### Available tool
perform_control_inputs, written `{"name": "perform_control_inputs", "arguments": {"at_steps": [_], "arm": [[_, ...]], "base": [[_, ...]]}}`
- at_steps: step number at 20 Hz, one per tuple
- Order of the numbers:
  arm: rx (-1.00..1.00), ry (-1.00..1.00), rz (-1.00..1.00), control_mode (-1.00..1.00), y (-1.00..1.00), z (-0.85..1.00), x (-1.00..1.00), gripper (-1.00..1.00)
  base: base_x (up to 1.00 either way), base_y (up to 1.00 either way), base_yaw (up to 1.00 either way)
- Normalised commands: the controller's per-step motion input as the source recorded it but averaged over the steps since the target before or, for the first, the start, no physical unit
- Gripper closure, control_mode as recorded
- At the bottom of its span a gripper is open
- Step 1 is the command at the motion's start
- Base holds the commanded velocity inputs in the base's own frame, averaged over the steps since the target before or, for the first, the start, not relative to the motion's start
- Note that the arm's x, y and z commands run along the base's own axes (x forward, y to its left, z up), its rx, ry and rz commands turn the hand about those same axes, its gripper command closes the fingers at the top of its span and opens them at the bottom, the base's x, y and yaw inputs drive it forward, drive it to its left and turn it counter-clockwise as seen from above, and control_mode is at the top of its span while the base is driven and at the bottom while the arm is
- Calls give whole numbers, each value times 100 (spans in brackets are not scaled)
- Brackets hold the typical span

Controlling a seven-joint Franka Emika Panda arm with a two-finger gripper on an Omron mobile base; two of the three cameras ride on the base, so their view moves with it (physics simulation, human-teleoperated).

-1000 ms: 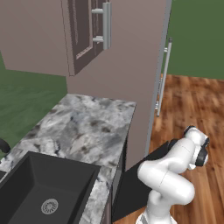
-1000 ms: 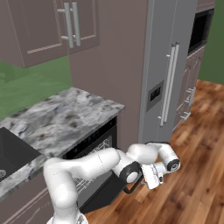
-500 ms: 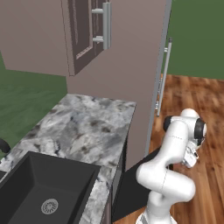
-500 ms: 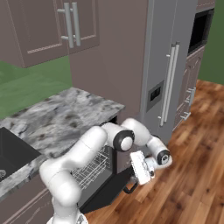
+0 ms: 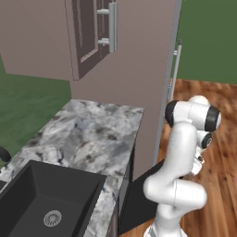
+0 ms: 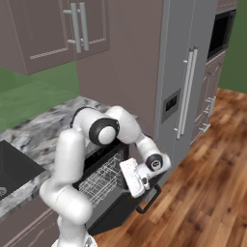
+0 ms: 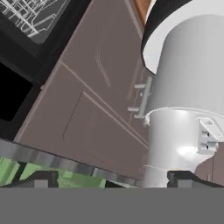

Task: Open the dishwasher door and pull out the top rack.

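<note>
Since before, the arm has folded back from the lowered dishwasher door [image 6: 120, 205]; tool [image 6: 136, 179] state unclear.

Our arm [image 6: 72, 159] is made of fat, round, shiny white tubes. Black rings [image 6: 103, 131] sit where the tubes join, like big dark buttons. Our hand [image 6: 136, 177] is a white, boxy block with small dark marks, and just above it sits another black-ringed joint [image 6: 154, 162].

Both base views look forward and down from behind the arm, left and right, sharing the granite counter [image 5: 92, 139] and open dishwasher door [image 6: 120, 207]. The hand view faces cabinets closely.
</note>
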Motion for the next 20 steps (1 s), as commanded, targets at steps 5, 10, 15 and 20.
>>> {"name": "perform_control_inputs", "arguments": {"at_steps": [5, 10, 15, 20], "arm": [[-19, 27, -4, -100, 41, -28, 87, -100], [-6, 25, -8, -100, 11, -54, 78, -100], [0, 21, -7, -100, -11, -74, 50, -100], [-1, 16, -8, -100, -7, -73, 53, -100]], "base": [[0, 0, 0], [0, 0, 0], [0, 0, 0], [0, 0, 0]]}}
